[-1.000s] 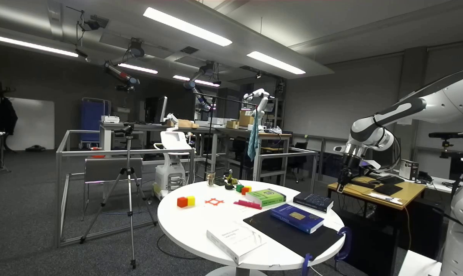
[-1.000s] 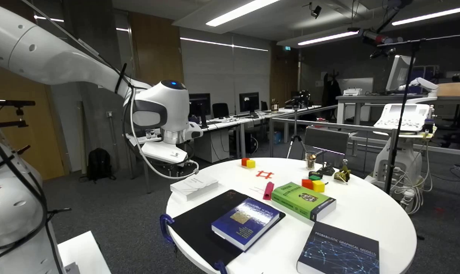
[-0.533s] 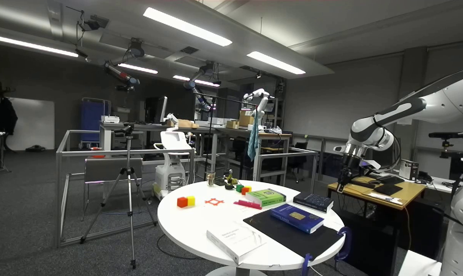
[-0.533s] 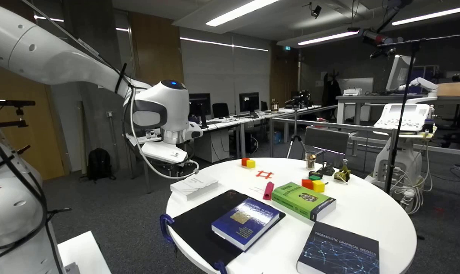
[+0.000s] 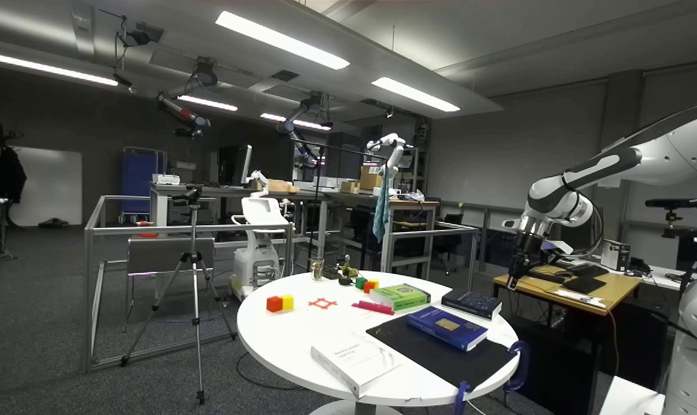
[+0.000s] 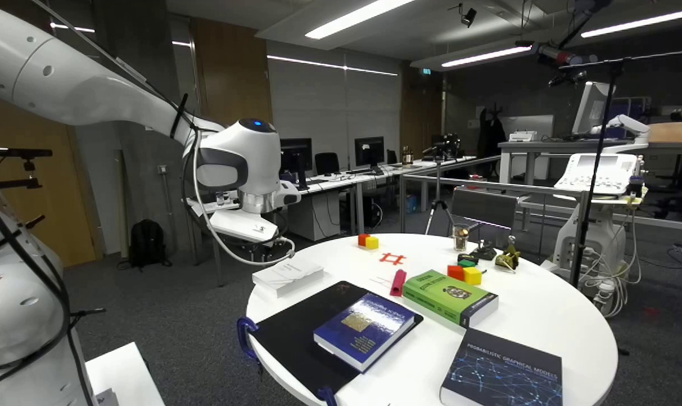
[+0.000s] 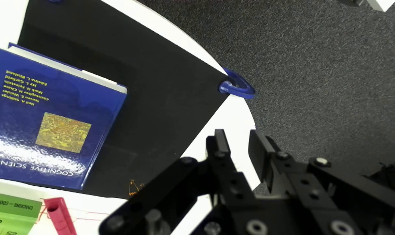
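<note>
My gripper [image 7: 238,138] is open and empty in the wrist view, with a gap between the fingertips. It hangs in the air above the edge of the round white table [image 7: 239,114], beside the black mat [image 7: 158,98]. In an exterior view the gripper [image 5: 515,279] points down; in another exterior view the wrist mostly hides it. A blue "Cognitive Science" book [image 7: 37,127] lies on the mat and shows in both exterior views [image 5: 447,327] [image 6: 365,330]. A white book [image 6: 287,276], a green book [image 6: 448,294] and a dark book [image 6: 504,366] lie around the mat.
Blue clamps [image 7: 238,86] grip the mat at the table rim. A pink-red rolled piece [image 6: 397,283] lies by the green book. Red and yellow cubes [image 6: 368,242], a red frame [image 6: 392,259], a glass [image 6: 460,238] and more cubes [image 6: 463,274] stand farther back.
</note>
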Controlling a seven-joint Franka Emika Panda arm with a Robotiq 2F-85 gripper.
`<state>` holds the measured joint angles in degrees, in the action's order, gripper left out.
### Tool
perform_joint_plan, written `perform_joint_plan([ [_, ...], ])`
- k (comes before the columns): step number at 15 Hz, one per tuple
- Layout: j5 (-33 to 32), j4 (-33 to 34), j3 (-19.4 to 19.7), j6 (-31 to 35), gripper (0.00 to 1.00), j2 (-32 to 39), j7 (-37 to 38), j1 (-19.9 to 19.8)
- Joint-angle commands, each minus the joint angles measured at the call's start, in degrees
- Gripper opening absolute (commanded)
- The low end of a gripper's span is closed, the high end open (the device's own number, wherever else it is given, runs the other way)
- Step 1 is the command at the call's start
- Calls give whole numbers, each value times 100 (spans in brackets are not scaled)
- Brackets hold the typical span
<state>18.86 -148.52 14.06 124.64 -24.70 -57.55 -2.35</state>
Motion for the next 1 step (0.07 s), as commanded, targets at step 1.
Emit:
perform_joint_plan([
  [1,-22,8,29,-11,27,-5,19,29],
])
